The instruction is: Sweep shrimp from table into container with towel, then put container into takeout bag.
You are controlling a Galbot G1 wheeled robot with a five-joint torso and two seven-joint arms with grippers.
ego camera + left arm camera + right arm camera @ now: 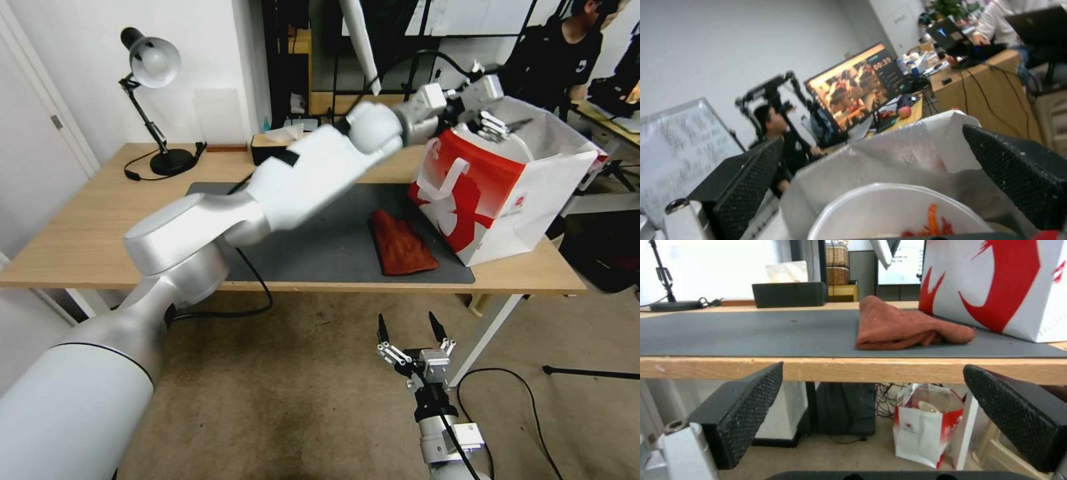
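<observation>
Your left gripper [492, 125] reaches over the open top of the boxy red-and-white paper takeout bag [487, 200], its fingers [746, 186] spread apart and holding nothing. Just below it, inside the bag's silvery lining, sits the round white plastic container [889, 206] with red-orange shrimp [931, 225] in it. The rust-red folded towel [400, 243] lies on the dark grey mat of the light-wood desk [80, 233], just beside the bag. Your right gripper [412, 333] is in front of the desk's front edge, fingers apart, empty.
</observation>
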